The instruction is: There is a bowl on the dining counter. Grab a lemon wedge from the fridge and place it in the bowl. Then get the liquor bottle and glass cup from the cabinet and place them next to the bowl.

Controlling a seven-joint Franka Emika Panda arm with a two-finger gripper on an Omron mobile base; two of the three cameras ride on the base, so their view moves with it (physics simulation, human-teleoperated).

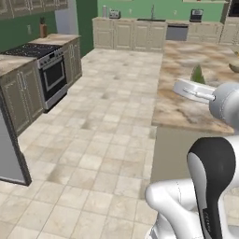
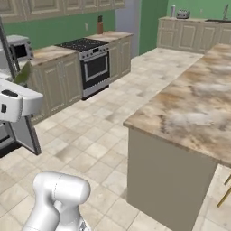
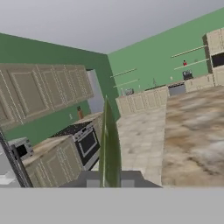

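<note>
Jaws shut on lemon wedge (image 3: pixel 109 144), its base hidden.

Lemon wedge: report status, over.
Gripper shut on lemon wedge, carried in the air. Dining counter ahead to the right; bowl at its far edge. Nothing between arm and counter.

No text, label or number can be read anywhere.

Lemon wedge (image 3: pixel 109 144): yellow-green. Bench (image 2: pixel 198 103): beige-brown marbled stone. Floor (image 1: pixel 98 140): pale mottled tiles. Walls (image 3: pixel 148 61): green. Cabinets (image 2: pixel 58 81): cream.
</note>
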